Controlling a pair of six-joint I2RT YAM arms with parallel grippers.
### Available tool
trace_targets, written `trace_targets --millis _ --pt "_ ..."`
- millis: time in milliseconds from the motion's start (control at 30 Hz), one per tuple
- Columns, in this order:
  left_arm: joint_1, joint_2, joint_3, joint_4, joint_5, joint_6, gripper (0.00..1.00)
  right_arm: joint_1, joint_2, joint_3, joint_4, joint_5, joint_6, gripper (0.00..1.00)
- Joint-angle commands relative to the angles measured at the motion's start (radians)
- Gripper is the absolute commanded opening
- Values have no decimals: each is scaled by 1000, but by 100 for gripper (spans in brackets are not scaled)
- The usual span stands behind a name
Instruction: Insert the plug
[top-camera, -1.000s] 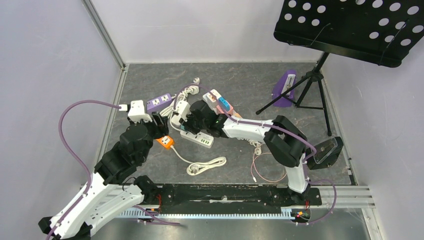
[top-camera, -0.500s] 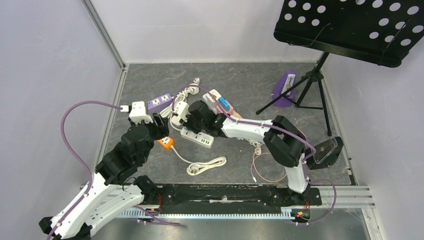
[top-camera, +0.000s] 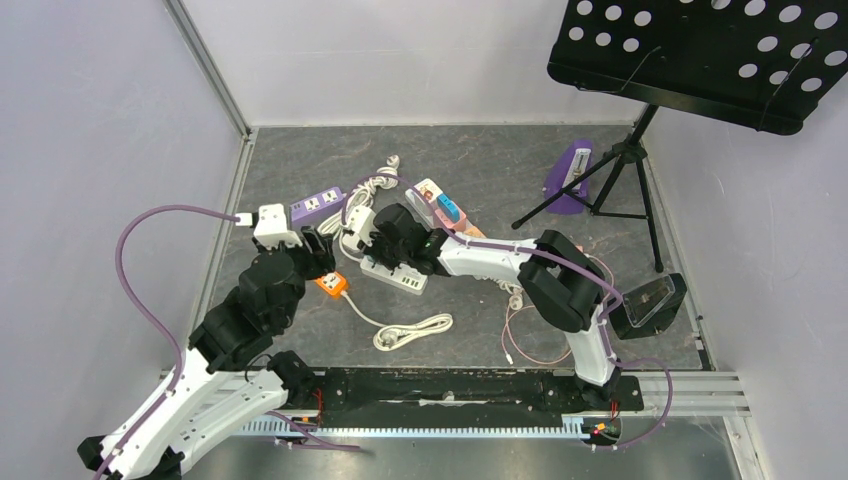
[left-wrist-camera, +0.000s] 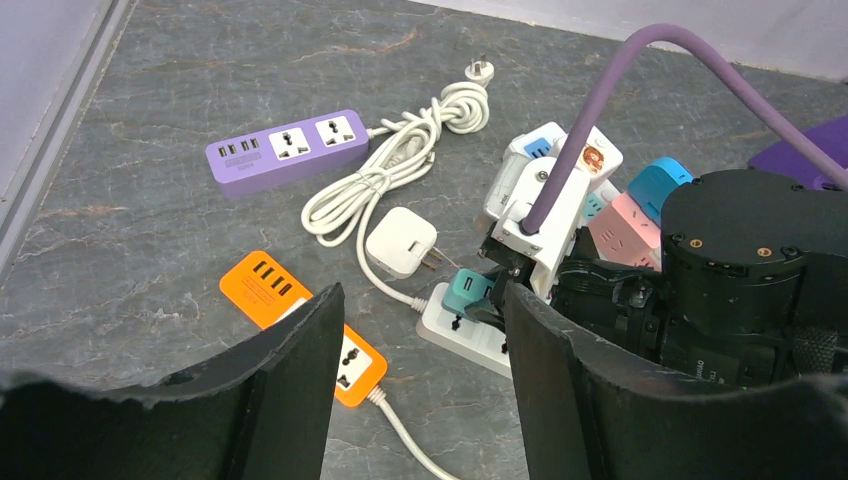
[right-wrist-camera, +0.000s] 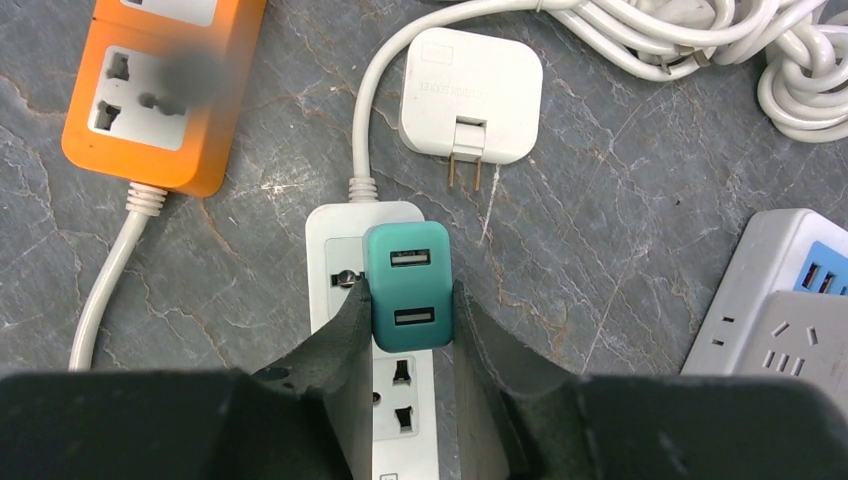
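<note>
Table (top-camera: 500, 165) is carrying a clutter of strips left of its middle. The right arm is lying low across it toward that spot. The left gripper (left-wrist-camera: 420, 305) is hovering near, jaws spread and holding nothing, probably on standby to steady things. The white power strip (right-wrist-camera: 335, 245) is lying flat, sockets up, near the orange strip (right-wrist-camera: 150, 90). The right gripper (right-wrist-camera: 408, 300) is pinching the teal plug (right-wrist-camera: 407, 285) by its flanks, squaring it over the strip's end socket. Cannot tell how deep it is seated.
</note>
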Motion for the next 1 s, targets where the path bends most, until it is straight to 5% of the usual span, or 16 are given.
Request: trace_targets --millis 0,167,333,400,600,967 --pt "1 -16 -4 46 -34 41 65 2 61 -58 -24 -12 -4 0" --pt "1 -27 -3 45 -39 41 65 2 36 -62 -38 13 44 1" --pt "1 -28 4 43 -27 32 65 0 -44 30 -52 62 96 61" --pt "1 -28 9 37 -21 25 65 0 -80 74 -58 87 110 74" --pt "1 -25 22 5 13 -3 66 -16 -243 83 -95 103 186 82" --pt "1 -29 13 -13 142 -59 66 -216 -712 -300 -279 448 518 84"
